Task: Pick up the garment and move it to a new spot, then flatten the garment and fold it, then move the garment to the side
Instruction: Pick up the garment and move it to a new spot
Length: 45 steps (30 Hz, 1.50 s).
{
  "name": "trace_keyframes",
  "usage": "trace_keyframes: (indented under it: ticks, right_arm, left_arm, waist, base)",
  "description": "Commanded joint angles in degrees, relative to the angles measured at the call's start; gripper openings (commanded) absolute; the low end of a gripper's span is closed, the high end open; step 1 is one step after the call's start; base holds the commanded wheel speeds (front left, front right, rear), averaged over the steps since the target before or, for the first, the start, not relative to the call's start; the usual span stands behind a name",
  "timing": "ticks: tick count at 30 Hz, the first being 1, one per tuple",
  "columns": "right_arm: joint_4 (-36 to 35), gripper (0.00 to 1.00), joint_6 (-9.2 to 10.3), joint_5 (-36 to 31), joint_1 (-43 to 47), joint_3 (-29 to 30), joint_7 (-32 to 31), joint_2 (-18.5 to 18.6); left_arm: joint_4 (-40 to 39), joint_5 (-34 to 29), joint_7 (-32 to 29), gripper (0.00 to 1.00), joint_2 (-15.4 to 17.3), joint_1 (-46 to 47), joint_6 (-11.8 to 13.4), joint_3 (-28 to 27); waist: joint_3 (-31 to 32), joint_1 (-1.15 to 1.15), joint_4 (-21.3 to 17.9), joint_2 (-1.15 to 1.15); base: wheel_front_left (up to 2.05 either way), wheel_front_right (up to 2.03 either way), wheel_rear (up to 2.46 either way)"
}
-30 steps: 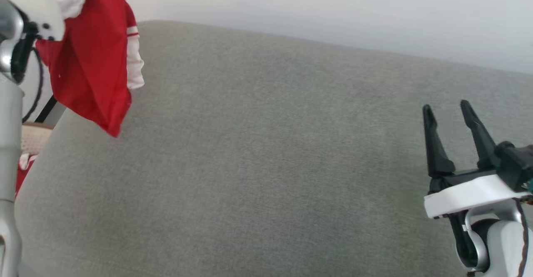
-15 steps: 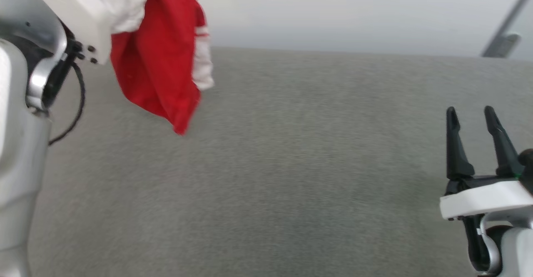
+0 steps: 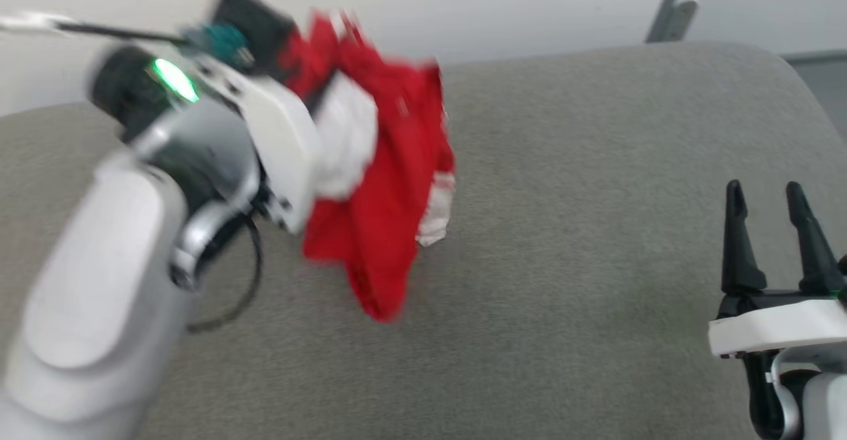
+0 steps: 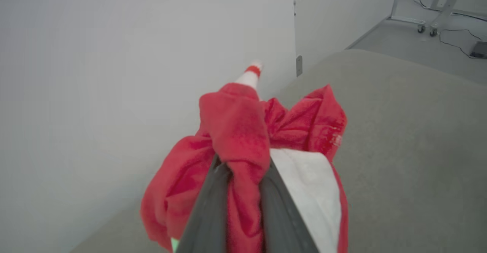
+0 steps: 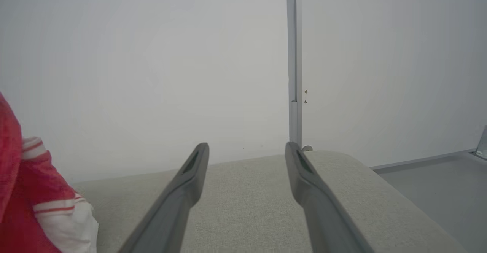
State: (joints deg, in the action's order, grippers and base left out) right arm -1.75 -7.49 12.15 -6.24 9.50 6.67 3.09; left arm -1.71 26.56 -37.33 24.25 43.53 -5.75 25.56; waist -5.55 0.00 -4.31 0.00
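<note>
The garment point(image 3: 384, 228) is bright red cloth with white lining and a white cuff with thin red stripes. It hangs bunched in the air above the grey cushion point(image 3: 562, 228), left of centre in the head view. My left gripper point(image 3: 308, 63) is shut on its upper folds. In the left wrist view the two fingers point(image 4: 213, 192) pinch a red fold of the garment point(image 4: 236, 123), and a striped cuff sticks up beyond it. My right gripper point(image 3: 764, 192) stands open at the lower right with nothing in it. The right wrist view shows this gripper point(image 5: 246, 148) over the cushion point(image 5: 247, 207), with the garment point(image 5: 38, 192) at the left edge.
The cushion point(image 4: 418, 131) has rounded edges and ends at a pale wall. A grey metal post point(image 3: 668, 10) rises behind it at the right. Grey floor with a wheeled stand's feet point(image 4: 426, 26) and cables lies past the far end. A vertical strip point(image 5: 292, 74) runs down the wall.
The head camera has swung, so the whole picture shifted. My left arm has carried the garment rightward over the cushion, closer to the right gripper. The right gripper stays open but has moved.
</note>
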Motion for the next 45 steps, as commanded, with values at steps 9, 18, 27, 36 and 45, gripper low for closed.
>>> trace_keyframes:
  ticks: [9, 18, 27, 36, 45]
  right_arm:
    - [3.4, 1.00, -0.01, 2.5, -1.4, -3.1, 2.8, -0.2]
    - [6.4, 1.00, -0.01, 3.2, -3.0, -5.6, 4.5, -0.2]
    - [8.0, 1.00, -0.01, 2.3, -3.8, -6.0, 5.1, -0.2]
    - [7.8, 1.00, -0.01, 0.7, -2.5, -5.9, 4.1, -0.2]
    - [7.0, 1.00, -0.01, 0.1, -0.5, -6.0, 3.2, -0.2]
  left_arm:
    - [11.8, 3.7, 0.8, 0.00, -1.6, -8.7, -0.9, 5.2]
    - [29.7, 4.0, 6.6, 0.00, -3.9, -11.4, -1.2, 6.9]
    - [38.8, 5.8, 11.6, 1.00, -6.1, -9.0, -1.4, 7.8]
    - [34.5, 7.5, 25.0, 1.00, -3.9, -8.0, -1.7, 6.7]
    - [26.9, 6.9, 41.7, 1.00, 0.1, -15.1, 1.5, 1.8]
  waist:
    - [-3.0, 0.00, -4.8, 0.00]
    - [-4.3, 0.00, -6.4, 0.00]
    - [-3.6, 0.00, -4.9, 0.00]
    - [-0.1, 0.00, -1.2, 0.00]
    - [3.1, 0.00, 2.7, 0.00]
  base:
    - [0.00, 0.00, 0.00]
    - [0.00, 0.00, 0.00]
    - [0.00, 0.00, 0.00]
    - [0.00, 0.00, 0.00]
    - [0.00, 0.00, 0.00]
